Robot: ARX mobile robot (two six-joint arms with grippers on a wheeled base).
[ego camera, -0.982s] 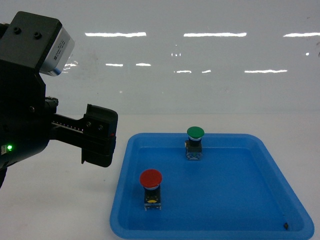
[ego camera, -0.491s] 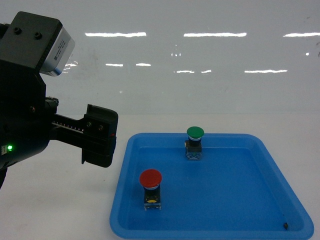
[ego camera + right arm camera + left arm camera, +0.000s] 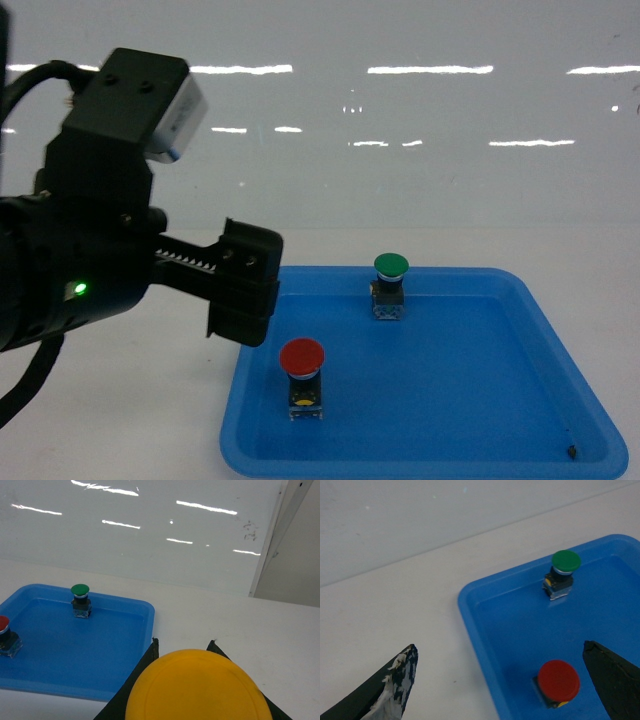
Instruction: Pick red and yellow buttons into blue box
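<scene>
Head view showed a shallow blue tray, smooth and shiny plastic with low edges and round corners, lying flat on a white table. Two push buttons stood upright in it. The red button had a round, smooth cap like a mushroom, on a small black-and-clear block, near the tray's front left corner. The green button had the same shape and stood near the back edge, well apart from the red one.

My left pincer was black and blocky, with a toothed rail across it. It hung above the tray's left edge, well clear of the table. In my left wrist view its two dark pointed fingers were spread wide with nothing between them. One was over the bare table and the other over the tray, and the red button sat closer to the second one.

My right pincer was off to the right of the tray, above the table. It was clenched around the yellow button, whose big, smooth, round cap filled the bottom of my right wrist view.
</scene>
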